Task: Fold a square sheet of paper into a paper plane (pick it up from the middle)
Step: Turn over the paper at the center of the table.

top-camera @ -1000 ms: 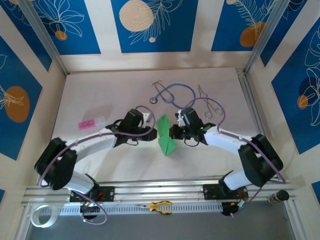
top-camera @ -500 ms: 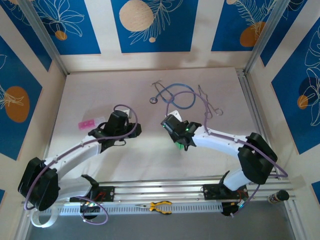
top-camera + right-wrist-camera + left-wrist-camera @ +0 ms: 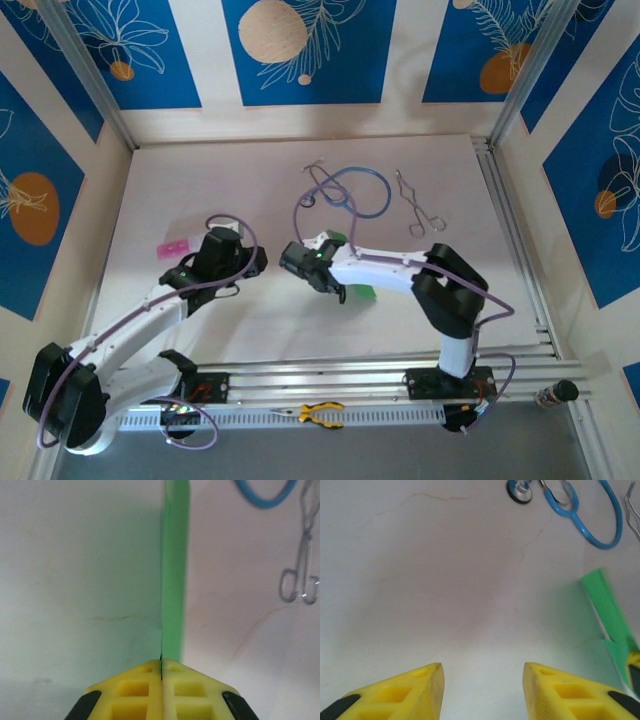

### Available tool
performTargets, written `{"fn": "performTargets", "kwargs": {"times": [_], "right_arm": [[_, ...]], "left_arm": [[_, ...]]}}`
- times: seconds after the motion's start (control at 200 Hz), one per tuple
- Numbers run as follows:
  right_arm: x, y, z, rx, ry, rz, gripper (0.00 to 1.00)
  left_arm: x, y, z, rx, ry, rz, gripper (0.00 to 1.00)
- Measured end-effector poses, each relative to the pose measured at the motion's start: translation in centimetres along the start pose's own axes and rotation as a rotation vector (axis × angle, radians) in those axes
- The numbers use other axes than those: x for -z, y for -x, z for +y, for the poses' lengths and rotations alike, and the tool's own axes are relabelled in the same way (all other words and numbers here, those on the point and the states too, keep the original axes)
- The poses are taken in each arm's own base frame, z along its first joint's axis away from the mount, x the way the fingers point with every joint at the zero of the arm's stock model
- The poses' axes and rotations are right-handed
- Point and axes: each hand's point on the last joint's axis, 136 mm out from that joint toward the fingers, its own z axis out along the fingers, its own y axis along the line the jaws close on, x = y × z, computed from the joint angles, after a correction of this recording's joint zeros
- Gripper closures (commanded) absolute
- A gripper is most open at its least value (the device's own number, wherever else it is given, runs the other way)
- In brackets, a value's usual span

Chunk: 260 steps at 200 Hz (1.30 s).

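1. Right gripper (image 3: 161, 667) pinched tight on the middle of the paper plane (image 3: 175, 570), apparently held clear of the surface (image 3: 200, 180) near its centre; left gripper (image 3: 482, 680) partly spread, empty, just beside it.
2. Risk: thin hold at the middle; the paper plane may swivel, slip or splay its folds; a careless left closure could crumple it.
3. Count: one paper plane; two grippers; one stethoscope (image 3: 355, 190); one forceps (image 3: 415, 205); one pink-and-white piece (image 3: 175, 247); one yellow-handled pliers (image 3: 320, 412).
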Motion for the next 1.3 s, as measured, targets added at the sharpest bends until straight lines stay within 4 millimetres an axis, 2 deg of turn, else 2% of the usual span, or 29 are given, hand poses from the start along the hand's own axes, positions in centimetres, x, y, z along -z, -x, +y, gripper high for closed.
{"fn": "performTargets", "kwargs": {"times": [0.14, 0.24, 0.305, 0.355, 0.495, 0.595, 0.735, 0.815, 0.94, 1.065, 1.156, 1.301], "right_arm": [[0.2, -0.4, 3.2, -0.003, 0.093, 0.039, 0.91], [0.5, -0.4, 5.0, -0.034, 0.189, 0.056, 0.85], [0.7, -0.2, 5.9, -0.067, 0.255, 0.067, 0.72], [0.8, 0.1, 6.6, -0.086, 0.308, 0.069, 0.67], [1.7, 0.7, 7.4, -0.19, 0.501, 0.05, 0.65], [2.7, 0.7, 6.6, -0.285, 0.66, 0.025, 0.64], [3.0, 0.8, 3.6, -0.461, 0.832, -0.035, 0.68], [2.1, 0.4, 1.4, -0.571, 0.882, -0.06, 0.75], [-0.5, -1.8, -1.2, -0.696, 0.867, -0.065, 0.76], [-1.5, -3.4, -1.1, -0.709, 0.86, -0.065, 0.79], [-1.4, -3.6, -0.6, -0.699, 0.863, -0.103, 0.8], [-0.8, -3.6, 0.3, -0.655, 0.824, -0.168, 0.77]], "left_arm": [[1.3, 0.6, 1.1, 0.018, 0.034, -0.048, 0.5], [2.1, 1.0, 1.9, 0.026, 0.056, -0.074, 0.49], [2.4, 1.2, 2.2, 0.03, 0.068, -0.088, 0.49], [2.6, 1.3, 2.4, 0.032, 0.076, -0.097, 0.49], [2.7, 1.3, 2.6, 0.034, 0.083, -0.094, 0.45], [2.4, 1.0, 2.6, 0.032, 0.085, -0.078, 0.46], [0.5, -0.4, 2.1, 0.029, 0.058, 0.014, 0.47], [-1.0, -1.7, 1.3, 0.03, 0.019, 0.091, 0.5], [-3.3, -3.5, -0.5, 0.045, -0.07, 0.205, 0.54], [-5.1, -4.7, -2.2, 0.071, -0.155, 0.293, 0.56], [-5.9, -5.3, -3.0, 0.087, -0.195, 0.332, 0.56], [-6.3, -5.8, -3.8, 0.109, -0.231, 0.36, 0.56]]}}
